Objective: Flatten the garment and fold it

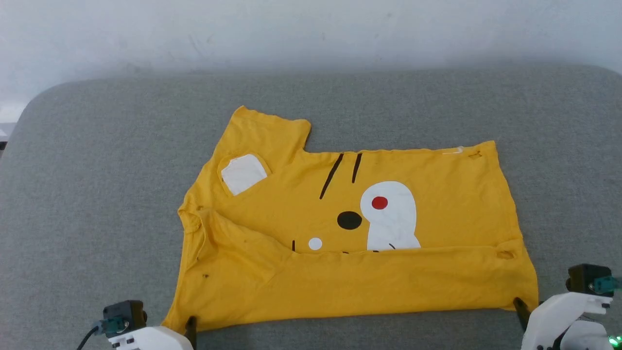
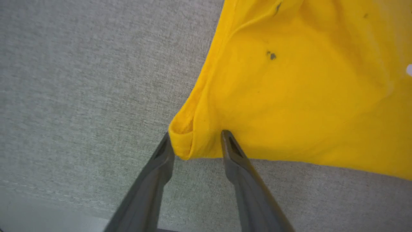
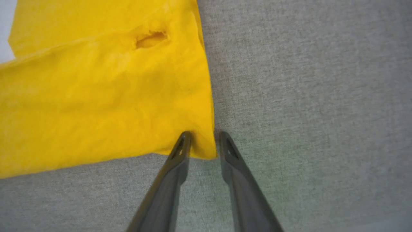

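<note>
Grey pad [image 1: 97, 170]; yellow garment [image 1: 291, 204], seemingly half-folded.

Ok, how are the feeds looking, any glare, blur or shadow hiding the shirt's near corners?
Head view: even, soft light, no hard shadows, garment sharp. Left wrist view: the yellow washes out toward the upper right, but the corner between the left hand fingers is readable. Right wrist view: mildly soft, a greenish cast on the grey surface, corner at the right hand clear.
</note>
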